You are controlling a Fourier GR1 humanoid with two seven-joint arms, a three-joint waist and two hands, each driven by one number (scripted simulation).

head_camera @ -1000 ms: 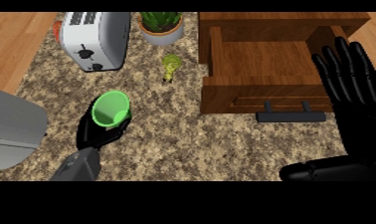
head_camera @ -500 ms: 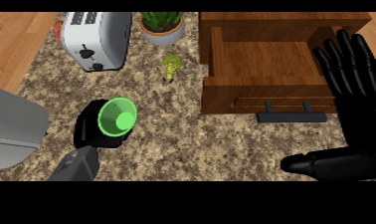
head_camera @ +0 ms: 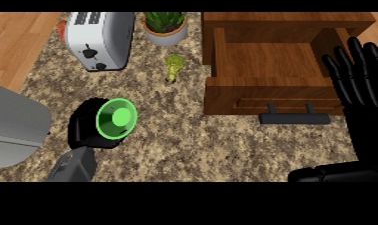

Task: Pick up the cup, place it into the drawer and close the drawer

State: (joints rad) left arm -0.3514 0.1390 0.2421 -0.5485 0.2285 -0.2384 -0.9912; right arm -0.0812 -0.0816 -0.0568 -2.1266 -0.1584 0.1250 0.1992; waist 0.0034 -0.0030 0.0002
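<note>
Left hand (head_camera: pixel 85 131) is curled around the green cup (head_camera: pixel 117 119), well left of the open drawer (head_camera: pixel 269 66); right hand (head_camera: pixel 356 81) rests spread.

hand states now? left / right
Left hand: shut on the green cup.
Right hand: open, fingers straight, holding nothing, over the drawer's right edge.

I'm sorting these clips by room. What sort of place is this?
Most likely a kitchen: a toaster and a potted plant stand on a speckled stone counter, beside an open wooden drawer.
</note>
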